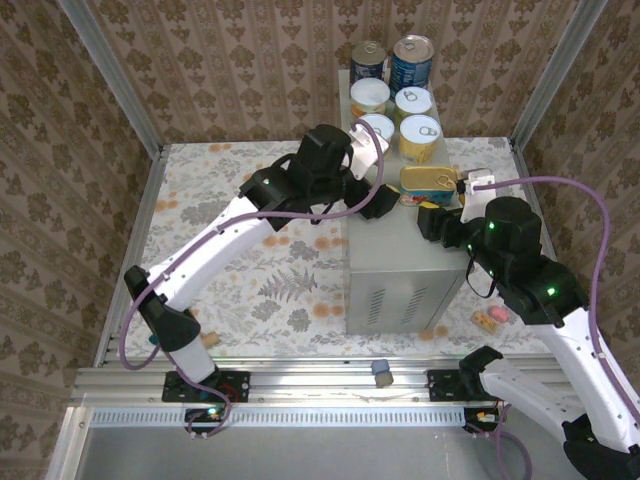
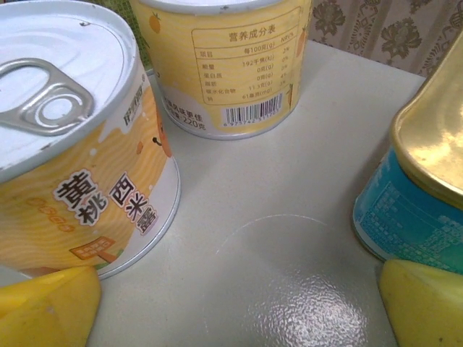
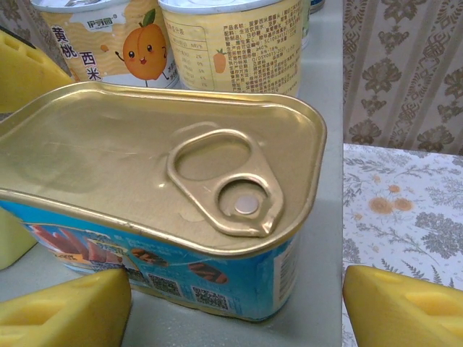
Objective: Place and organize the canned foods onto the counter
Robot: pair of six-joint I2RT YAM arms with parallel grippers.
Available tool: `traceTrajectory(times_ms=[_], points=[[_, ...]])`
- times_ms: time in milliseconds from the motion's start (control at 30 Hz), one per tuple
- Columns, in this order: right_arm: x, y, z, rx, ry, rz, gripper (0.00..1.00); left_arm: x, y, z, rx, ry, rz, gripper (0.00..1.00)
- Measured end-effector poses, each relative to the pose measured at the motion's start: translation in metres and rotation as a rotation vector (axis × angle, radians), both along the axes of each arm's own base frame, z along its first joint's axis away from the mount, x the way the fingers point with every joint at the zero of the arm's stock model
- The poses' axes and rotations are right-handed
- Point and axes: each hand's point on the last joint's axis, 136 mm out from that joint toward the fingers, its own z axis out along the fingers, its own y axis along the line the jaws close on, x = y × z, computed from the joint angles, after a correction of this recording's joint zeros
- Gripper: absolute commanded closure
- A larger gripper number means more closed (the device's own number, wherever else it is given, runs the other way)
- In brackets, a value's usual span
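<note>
**Gold-topped tin resting on worktop, right claw standing slack around it**

Gold-lidded and blue-sided, the oblong tin [image 3: 159,166] is lying flat on the grey worktop [image 1: 400,260], pull-tab up, close to the worktop's right edge. The right claw [image 3: 235,289] is bracketing the tin's near end with its fingers parted. The right-hand finger [image 3: 405,311] is standing clear of the tin wall, and contact on the other side cannot be confirmed. Nothing is being lifted, so the claw is judged released.

Just beyond the tin, four yellow cans [image 1: 420,137] are standing upright in a two-by-two block. Two dark-blue cans [image 1: 411,60] are standing behind them at the far end. All seven tins are sitting on the worktop.

The left claw [image 2: 239,303] is hovering spread wide and empty over a bare patch of worktop, with a yellow can on one side and the oblong tin on the other.

Assessment: the step in hand appears to be letting go of the last tin. To do it well, the right claw should be opening until both fingers are clear. It should then be backing out along the tin's long axis without nudging it towards the nearby edge. The left claw is sitting close, so the two should be withdrawing one at a time.
</note>
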Motion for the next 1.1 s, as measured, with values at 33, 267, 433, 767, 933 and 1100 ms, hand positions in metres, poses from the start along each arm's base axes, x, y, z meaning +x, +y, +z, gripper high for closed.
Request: traceTrajectory(times_ms=[33,267,433,767,933,1100], points=[[0.0,0.0,0.0,0.001,0.001,-0.001,0.21,0.001,-0.001,0.0,0.0,0.0,0.0,0.0],[0.004,-0.003,0.0,0.008,0.0,-0.008,0.2,0.008,-0.005,0.0,-0.009,-0.004,0.006,0.0],[0.007,-0.005,0.0,0.015,0.0,-0.013,0.19,0.011,-0.005,-0.001,-0.013,0.0,0.013,0.0],[0.015,-0.007,-0.001,0.026,0.005,-0.006,0.19,0.014,0.006,0.001,-0.009,-0.017,0.064,0.0],[0.02,-0.003,0.0,0.033,-0.001,0.007,0.18,0.013,0.031,0.008,0.013,-0.031,0.13,0.0],[0.025,-0.001,0.001,0.035,-0.007,0.015,0.18,0.019,0.058,0.025,-0.019,-0.021,0.2,0.0]])
